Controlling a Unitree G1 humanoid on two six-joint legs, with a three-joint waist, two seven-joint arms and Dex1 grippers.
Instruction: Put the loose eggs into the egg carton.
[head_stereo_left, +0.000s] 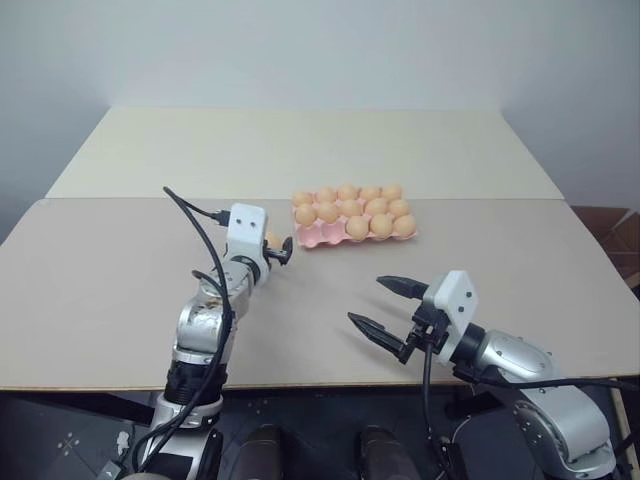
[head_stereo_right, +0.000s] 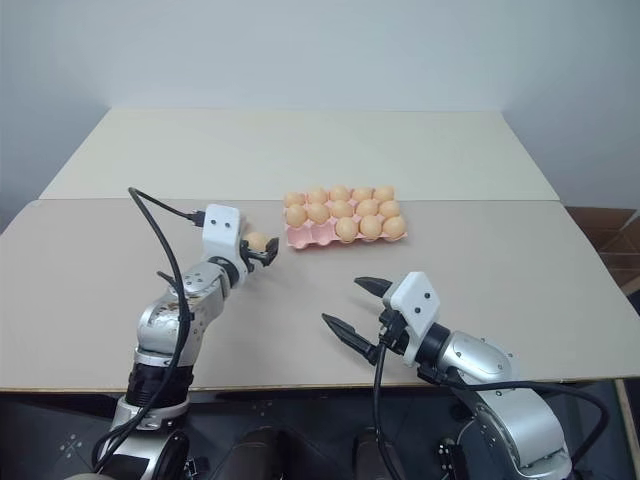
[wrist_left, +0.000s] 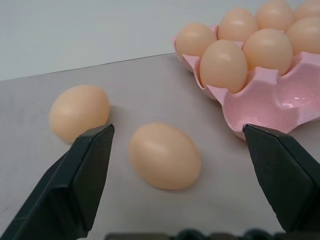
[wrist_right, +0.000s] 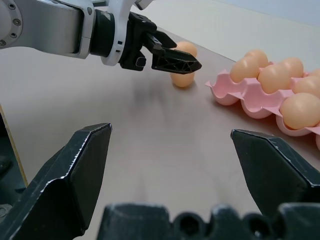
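The left gripper stands wide open and empty, low over the pale worktop, its black fingers set either side of one loose egg while a second loose egg lies just beyond it, both just beside the near-left corner of the pink egg carton. The carton sits mid-worktop with most of its cups filled and a few cups at that left end bare. The right gripper hangs nearer the front edge, well apart from the carton, jaws spread wide and holding nothing.
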